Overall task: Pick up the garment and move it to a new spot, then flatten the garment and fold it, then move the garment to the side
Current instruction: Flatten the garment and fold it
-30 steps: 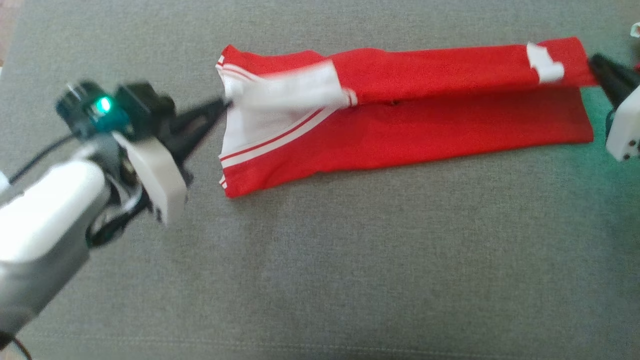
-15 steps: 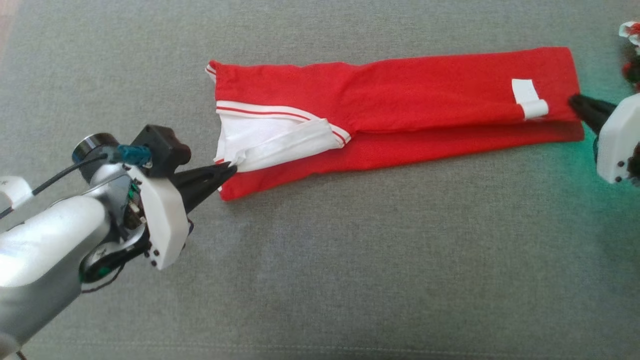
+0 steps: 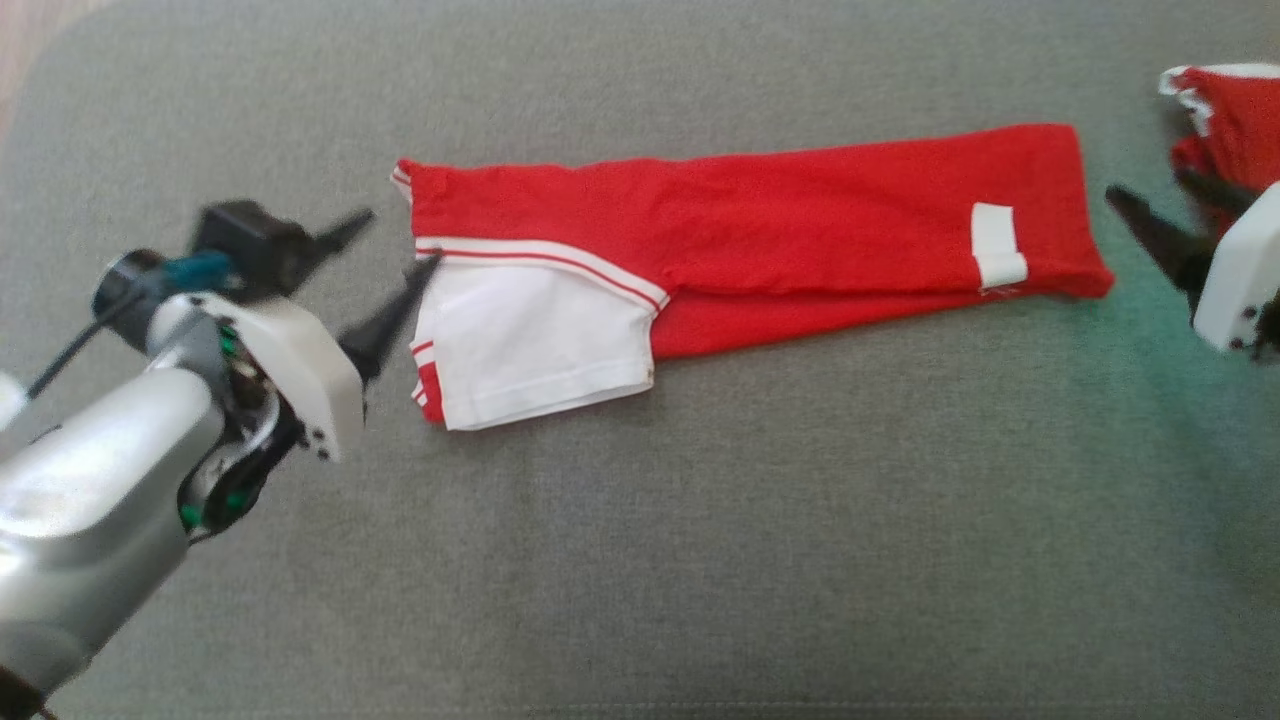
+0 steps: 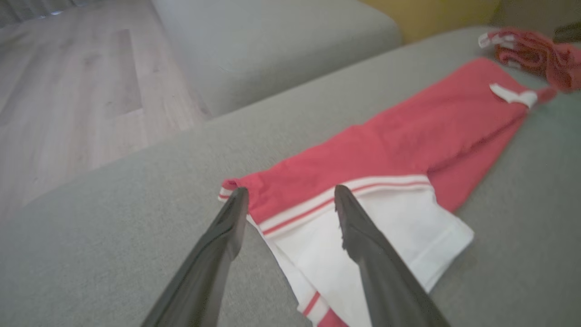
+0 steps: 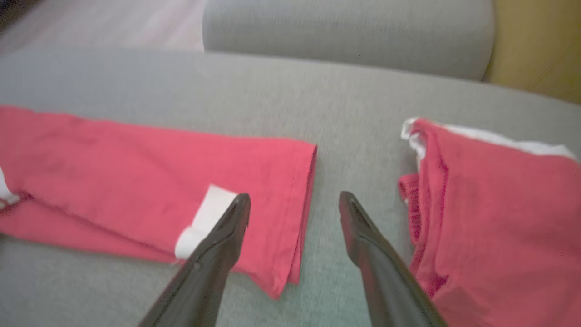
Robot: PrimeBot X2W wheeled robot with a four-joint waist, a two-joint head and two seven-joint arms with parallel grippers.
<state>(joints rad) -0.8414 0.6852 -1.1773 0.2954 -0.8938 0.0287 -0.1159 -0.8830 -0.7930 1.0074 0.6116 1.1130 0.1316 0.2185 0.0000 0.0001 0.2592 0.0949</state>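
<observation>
From the head, the left gripper (image 3: 402,237) hangs with its fingers spread and nothing between them, and the red garment (image 3: 800,210) lies folded in a long strip on the grey cushion (image 3: 640,560) just past its fingertips. The far end of the strip stops a little short of the right gripper (image 3: 1150,192), which is also spread and empty. A second garment (image 3: 1235,110), folded in layers, sits just beside and beyond that gripper. In the left wrist view, the left gripper (image 4: 291,190) straddles the near end of the garment (image 4: 408,136), where a white sleeve (image 4: 386,227) lies under the right-hand finger. In the right wrist view, the right gripper (image 5: 295,196) hovers over the gap between the two pieces: the garment (image 5: 136,159) with its white label (image 5: 204,218) is on the left-hand side, the second garment (image 5: 490,204) on the other. The cloth looks thin, light and limp. It would likely sag and unfold if lifted by one point, so pinching both short ends through all layers seems safest. Count: two grippers, two red garments, one label, one cushion.
</observation>
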